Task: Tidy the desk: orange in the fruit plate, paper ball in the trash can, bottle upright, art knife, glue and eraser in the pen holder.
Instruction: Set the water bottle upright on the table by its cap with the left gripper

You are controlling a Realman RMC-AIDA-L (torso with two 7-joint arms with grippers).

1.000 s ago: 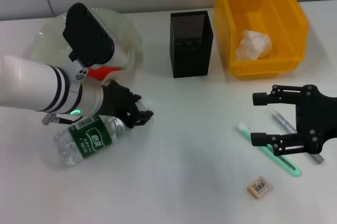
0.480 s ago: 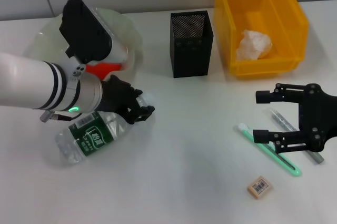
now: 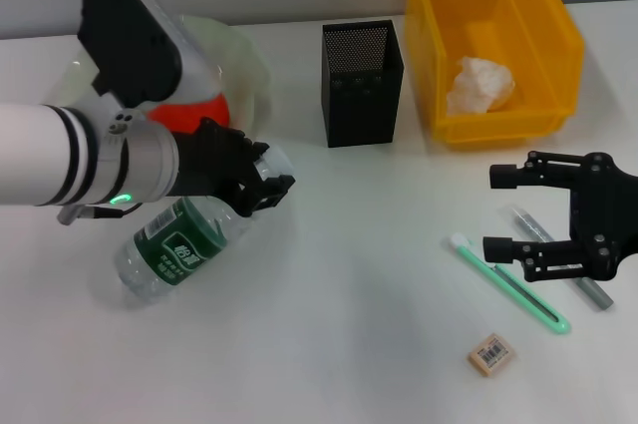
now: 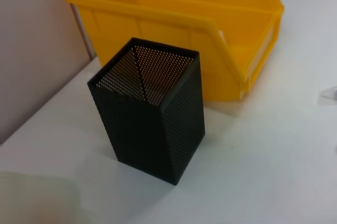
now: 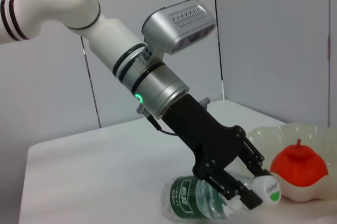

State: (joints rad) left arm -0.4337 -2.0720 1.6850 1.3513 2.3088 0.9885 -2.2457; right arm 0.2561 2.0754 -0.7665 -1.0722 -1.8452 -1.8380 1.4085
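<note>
**Bottle grabbed near the cap, tilted**

The bottle (image 3: 184,244) is tipped, neck clamped by the left gripper (image 3: 261,191), right in front of the fruit plate (image 3: 246,73); the arm half-hides the orange (image 3: 189,115). Right gripper (image 3: 523,210) hangs spread apart above the green art knife.

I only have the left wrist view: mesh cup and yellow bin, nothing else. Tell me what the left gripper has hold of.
Observer: The left gripper is shut on the bottle, clamped just below its white cap, by the head and right wrist views.
Operator: Report the bottle's attitude.
Observer: Tilted, neck end raised, base end low near the table.
Operator: Give me the bin's contents.
Observer: The paper ball lies inside the trash can.
Operator: Now the orange.
Observer: The orange sits in the fruit plate.
Operator: And the other arm.
Observer: The right gripper hangs open above the table, near a green tool.
</note>
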